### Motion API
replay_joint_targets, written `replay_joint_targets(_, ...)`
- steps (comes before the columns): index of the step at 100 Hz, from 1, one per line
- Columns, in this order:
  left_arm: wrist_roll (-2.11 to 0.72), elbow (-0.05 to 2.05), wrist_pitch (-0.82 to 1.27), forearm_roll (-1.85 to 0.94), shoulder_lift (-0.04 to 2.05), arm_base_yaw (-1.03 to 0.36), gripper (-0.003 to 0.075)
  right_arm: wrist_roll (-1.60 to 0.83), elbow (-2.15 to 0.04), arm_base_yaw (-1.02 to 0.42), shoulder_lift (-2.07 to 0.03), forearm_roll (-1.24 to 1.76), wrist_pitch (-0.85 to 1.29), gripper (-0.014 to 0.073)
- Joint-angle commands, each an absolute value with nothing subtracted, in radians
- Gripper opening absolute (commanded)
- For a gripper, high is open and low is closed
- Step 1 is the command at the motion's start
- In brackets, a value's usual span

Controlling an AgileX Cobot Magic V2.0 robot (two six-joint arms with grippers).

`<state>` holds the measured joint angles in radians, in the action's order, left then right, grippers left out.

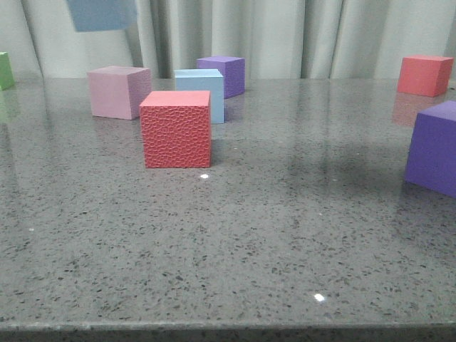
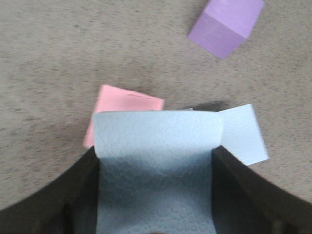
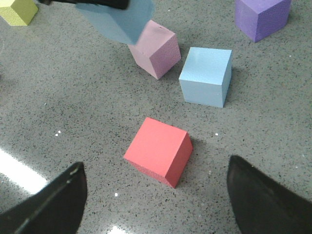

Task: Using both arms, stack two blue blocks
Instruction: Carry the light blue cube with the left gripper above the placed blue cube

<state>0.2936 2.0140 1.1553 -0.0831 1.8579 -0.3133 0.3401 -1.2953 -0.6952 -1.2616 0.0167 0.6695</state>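
One blue block (image 2: 156, 185) is clamped between the dark fingers of my left gripper (image 2: 155, 151) and hangs high over the table. In the front view that block (image 1: 102, 14) shows at the top left. From the right wrist it (image 3: 119, 19) appears above the pink block. The second blue block (image 1: 203, 89) rests on the table behind a red block (image 1: 176, 128). It (image 2: 243, 134) lies below and beside the held one. My right gripper (image 3: 156, 200) is open above the table, near the red block (image 3: 158, 151), with the resting blue block (image 3: 204, 75) farther off.
A pink block (image 1: 117, 91) stands left of the resting blue block and a purple one (image 1: 224, 73) behind it. Another red block (image 1: 424, 75) and a purple block (image 1: 434, 146) sit at the right. A green block (image 1: 6, 70) is at the far left. Grey curtains hang behind the table.
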Motion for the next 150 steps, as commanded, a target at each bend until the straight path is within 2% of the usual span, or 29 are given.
replay_joint_targets(1, 0.329, 2.079, 1.107, -0.100, 1.834, -0.347, 0.0160, 0.328, -1.322, -0.694, -1.228, 0.009, 0.599, 0.0589)
replay_joint_targets(55, 0.444, 2.180, 1.097, -0.122, 1.961, -0.440, 0.0160, 0.328, -1.322, -0.694, -1.228, 0.000, 0.615, 0.0589)
replay_joint_targets(150, 0.466, 2.180, 1.070, -0.145, 1.982, -0.451, 0.0160, 0.328, -1.322, -0.694, -1.228, 0.000, 0.621, 0.0589)
